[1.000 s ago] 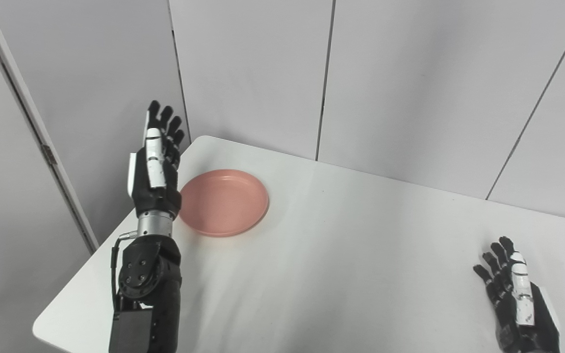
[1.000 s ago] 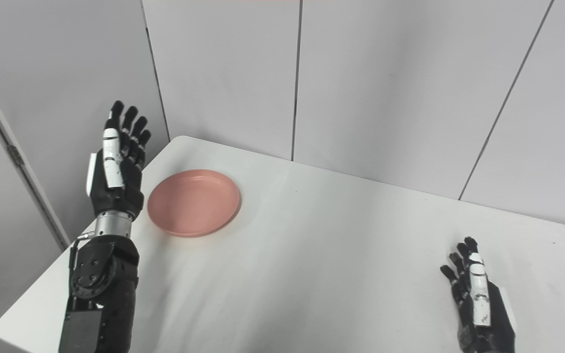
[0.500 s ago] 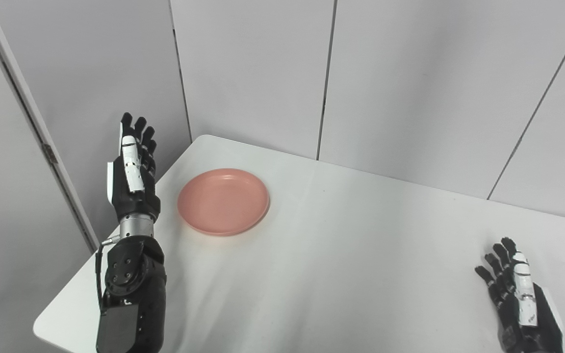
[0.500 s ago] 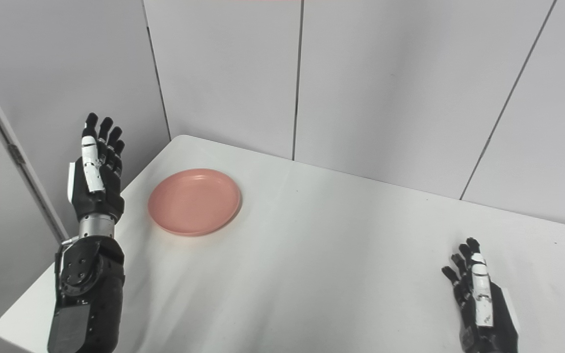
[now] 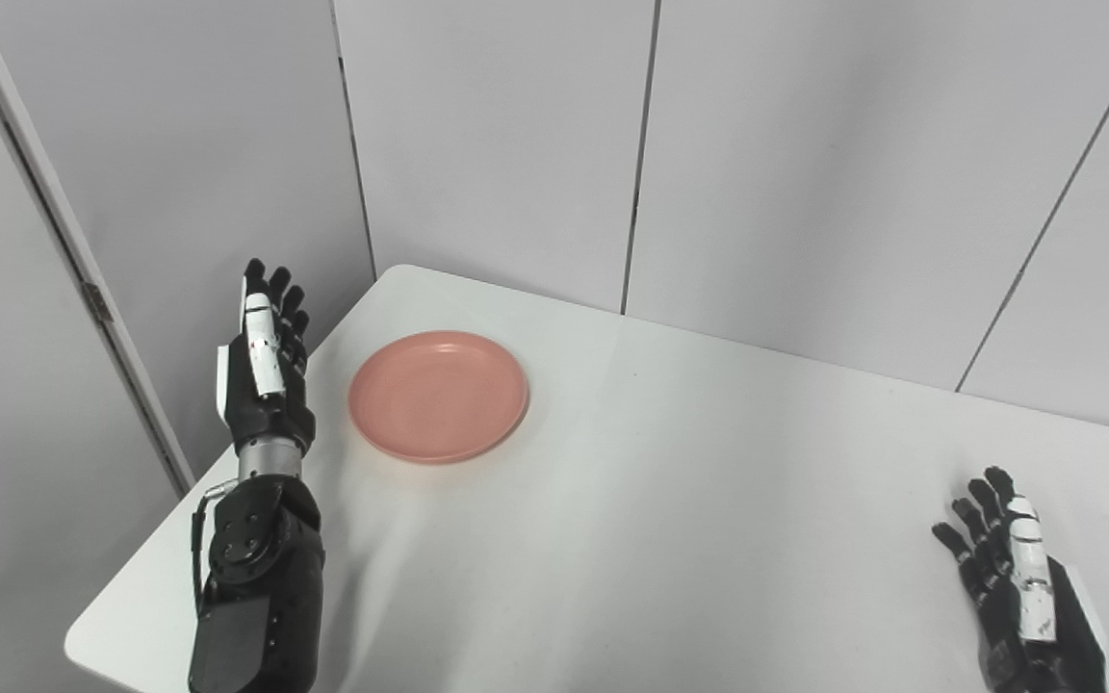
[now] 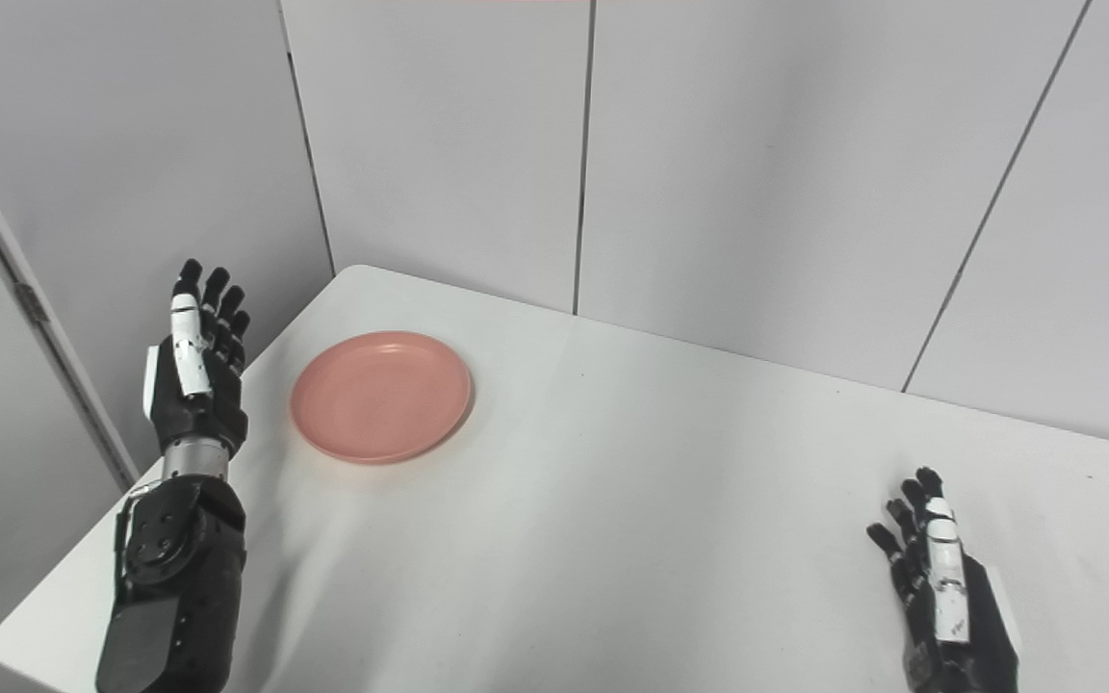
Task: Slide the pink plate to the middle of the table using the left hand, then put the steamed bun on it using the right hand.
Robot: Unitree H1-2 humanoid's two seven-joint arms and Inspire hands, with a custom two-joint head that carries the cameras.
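Pink and round, the shallow plastic plate [image 5: 438,396] is what you should look at first: it lies flat on the white counter [image 5: 670,500], towards the counter's far left corner and well short of its middle. You can see that nothing rests on the plate, and no steamed bun shows in either view.

Just left of the plate, over the counter's left edge, you have the black-and-white left hand [image 5: 266,371]. It stands upright on its silver wrist, fingers [image 5: 257,322] straight, pointing up and lying close side by side, holding nothing. A strip of bare counter separates it from the plate's rim, so the two do not touch. Its dark forearm runs down to the bottom of the picture.

Far to the right of the plate, near the counter's front right area, you will find the black-and-white right hand [image 5: 1021,587]. It lies low above the counter with its back towards you, fingers [image 6: 940,539] stretched and fanned a little apart, and it grips nothing either.

Behind the plate, pale grey wall panels [image 5: 805,164] close off the counter's far side.
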